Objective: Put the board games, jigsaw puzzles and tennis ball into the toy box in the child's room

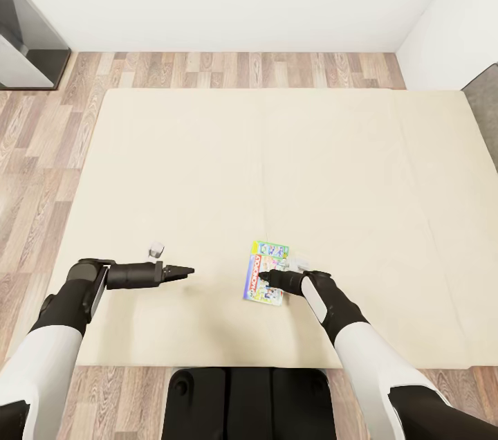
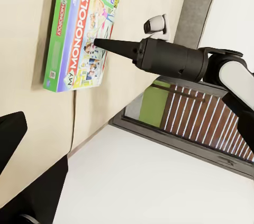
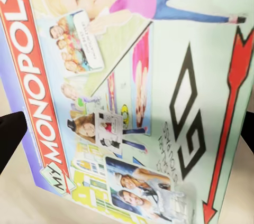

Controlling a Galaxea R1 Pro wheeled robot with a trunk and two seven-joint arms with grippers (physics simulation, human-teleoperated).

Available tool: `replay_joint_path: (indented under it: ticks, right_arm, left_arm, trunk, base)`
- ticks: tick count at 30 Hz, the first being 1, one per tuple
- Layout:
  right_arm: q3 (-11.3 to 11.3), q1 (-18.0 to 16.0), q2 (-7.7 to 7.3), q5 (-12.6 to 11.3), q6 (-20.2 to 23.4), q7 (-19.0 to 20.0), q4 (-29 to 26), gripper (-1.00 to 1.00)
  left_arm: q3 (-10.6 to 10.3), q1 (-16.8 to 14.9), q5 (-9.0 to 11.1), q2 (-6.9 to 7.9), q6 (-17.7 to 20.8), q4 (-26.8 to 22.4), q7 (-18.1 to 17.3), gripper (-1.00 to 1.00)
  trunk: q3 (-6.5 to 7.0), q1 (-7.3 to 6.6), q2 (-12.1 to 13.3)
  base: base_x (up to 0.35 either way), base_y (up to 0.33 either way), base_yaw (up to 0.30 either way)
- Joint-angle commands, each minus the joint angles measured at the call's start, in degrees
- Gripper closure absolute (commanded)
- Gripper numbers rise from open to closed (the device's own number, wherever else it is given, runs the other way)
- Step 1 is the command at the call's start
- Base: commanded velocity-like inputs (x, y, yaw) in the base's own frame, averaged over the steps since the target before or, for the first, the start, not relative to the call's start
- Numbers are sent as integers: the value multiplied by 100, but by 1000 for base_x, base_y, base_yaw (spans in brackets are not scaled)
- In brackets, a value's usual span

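Beige mattress cover of the bed (image 1: 277,149) spreads across most of my head view, with wood-plank floor (image 1: 41,149) bordering it from 9 to 12 o'clock and a white wall beyond. One board game (image 1: 267,272), a flat box with a green edge and a red "MY MONOPOLY" band, lies flat on the mattress at about 6 o'clock, near the bed's front edge. My right gripper (image 1: 265,280) reaches in from 4 o'clock and sits over the near half of that box; in the head view the jaws read as a single dark point, and in the right wrist view I see only dark finger edges (image 3: 10,137) at either side of the box lid (image 3: 127,97), so they stand open, spread about as wide as the lid, and I cannot tell whether they touch it. My left gripper (image 1: 185,272) lies at 7 o'clock, pointing toward the box but well apart from it, over bare mattress; its jaws stand wide open and hold nothing. From the left wrist view I see the board game (image 2: 79,28) flat on the beige cover with the right gripper (image 2: 103,43) tapering to a point over its edge, and the grey headboard (image 2: 203,2) beyond.
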Motion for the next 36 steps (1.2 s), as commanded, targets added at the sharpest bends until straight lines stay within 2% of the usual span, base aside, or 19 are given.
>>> replay_joint_path:
  ticks: [1, 36]
  right_arm:
    - [-4, -1, 0, -10, 29, 6, -7, -100]
    - [-4, -1, 0, -10, 28, 8, -7, -100]
  left_arm:
    - [15, -3, -60, -3, 60, -5, -50, -100]
    - [23, -3, -60, -3, 60, -5, -55, -100]
  trunk:
    - [-6, 3, -9]
    - [-6, 3, -9]
  base:
    - [0, 6, 0]
    - [0, 87, 0]
